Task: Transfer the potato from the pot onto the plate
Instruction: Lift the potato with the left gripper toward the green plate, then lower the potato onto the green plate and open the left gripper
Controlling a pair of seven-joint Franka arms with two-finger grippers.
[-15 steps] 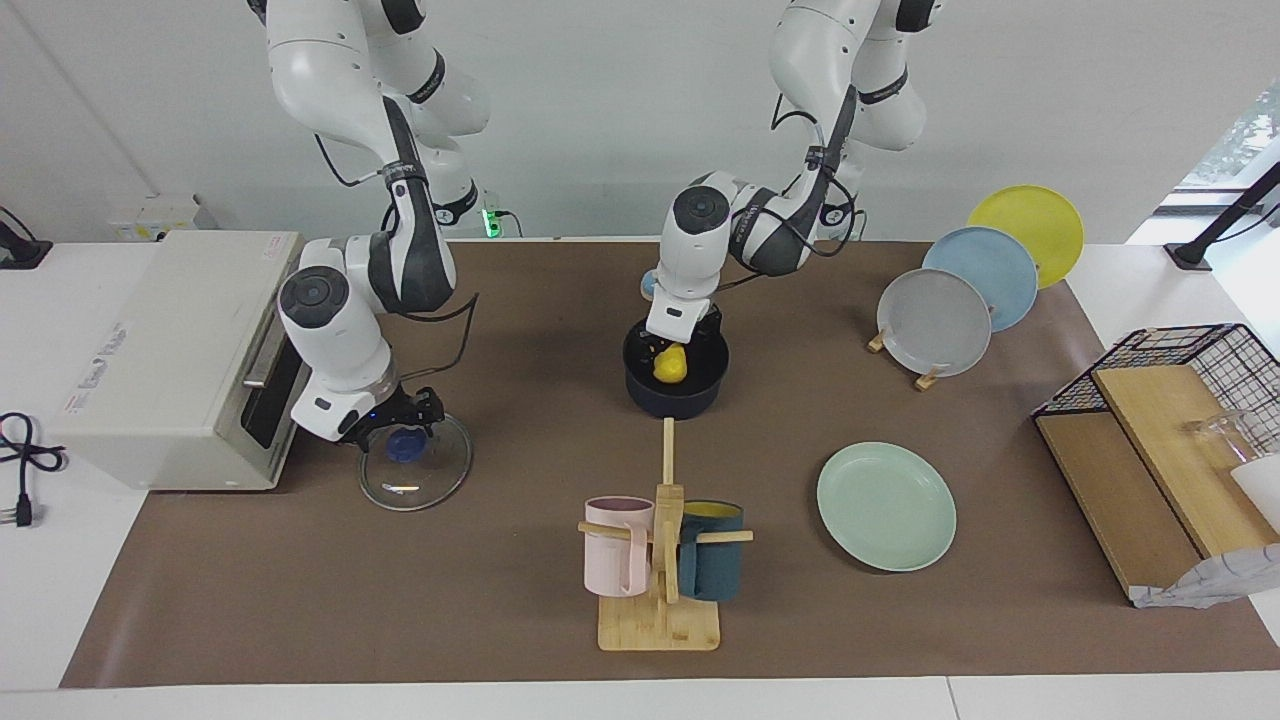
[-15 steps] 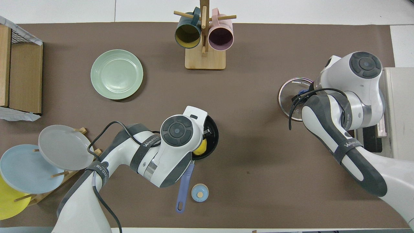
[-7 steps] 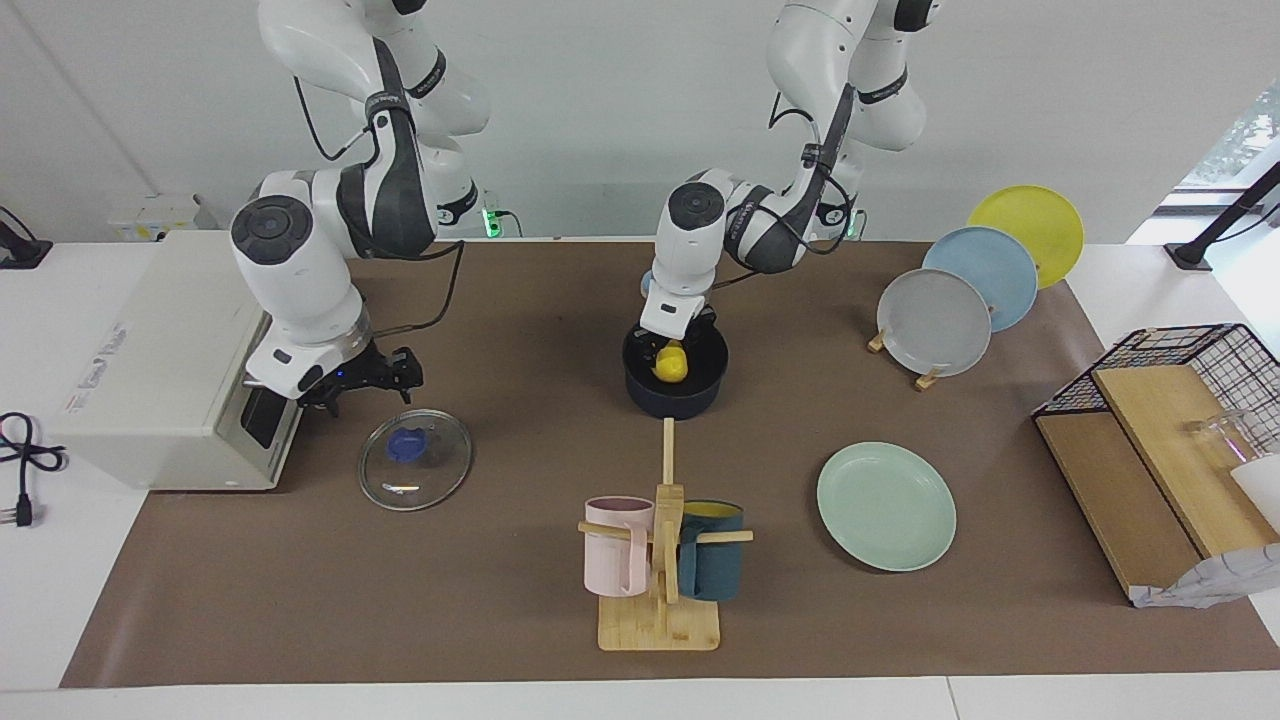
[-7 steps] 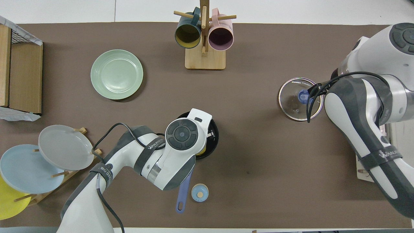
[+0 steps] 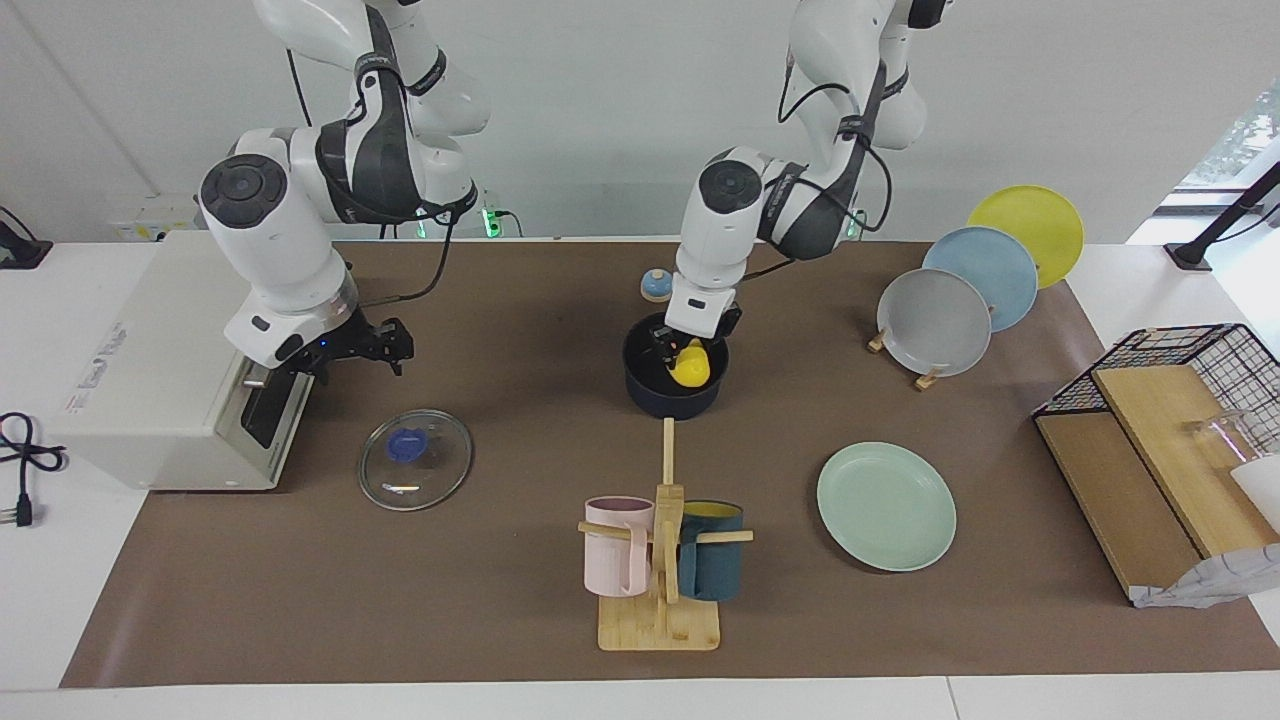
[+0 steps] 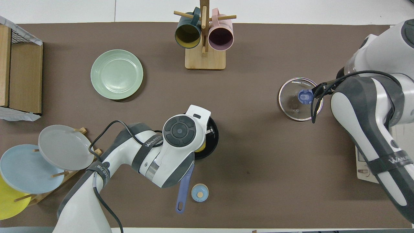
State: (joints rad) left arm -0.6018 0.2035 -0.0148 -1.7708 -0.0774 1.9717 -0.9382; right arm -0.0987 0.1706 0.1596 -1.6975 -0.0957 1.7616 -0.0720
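Note:
The dark navy pot (image 5: 672,392) stands mid-table, its blue handle (image 6: 183,191) pointing toward the robots. My left gripper (image 5: 690,352) reaches into the pot from above and is shut on the yellow potato (image 5: 691,368), holding it at about rim height. In the overhead view the left hand covers most of the pot (image 6: 212,139), and only a sliver of the potato (image 6: 201,148) shows. The mint-green plate (image 5: 886,506) lies bare, farther from the robots than the pot, toward the left arm's end. My right gripper (image 5: 345,352) is open and empty, up in the air beside the white box.
A glass lid (image 5: 415,459) with a blue knob lies toward the right arm's end, beside a white box (image 5: 160,350). A mug rack (image 5: 660,560) stands farther out than the pot. Grey, light blue and yellow plates (image 5: 932,321) stand in a rack. A wire basket (image 5: 1190,400) and small blue disc (image 6: 199,192) are nearby.
My right gripper has risen away toward the white box. My left gripper has closed on the potato and risen slightly.

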